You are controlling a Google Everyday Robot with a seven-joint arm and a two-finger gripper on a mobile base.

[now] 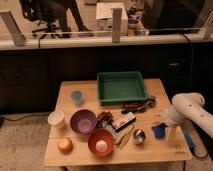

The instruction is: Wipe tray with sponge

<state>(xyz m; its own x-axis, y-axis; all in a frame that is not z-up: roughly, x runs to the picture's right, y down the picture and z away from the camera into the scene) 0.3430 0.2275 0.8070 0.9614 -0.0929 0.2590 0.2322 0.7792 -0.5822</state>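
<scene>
The dark-green tray [121,87] sits at the back middle of the wooden table [165,152] and holds nothing I can see. A small blue sponge [159,131] is at the table's right side, in front of and to the right of the tray. My gripper [164,128], at the end of the white arm [192,111], hangs right at the sponge, low over the table. It does not hold the sponge.
A pale blue cup [76,97], a white cup [56,119], a purple bowl [83,121], an orange bowl [101,142] and an orange fruit [64,145] stand on the left. A snack bar [123,121], a small metal bowl [138,136] and a dark red item [137,105] lie mid-table.
</scene>
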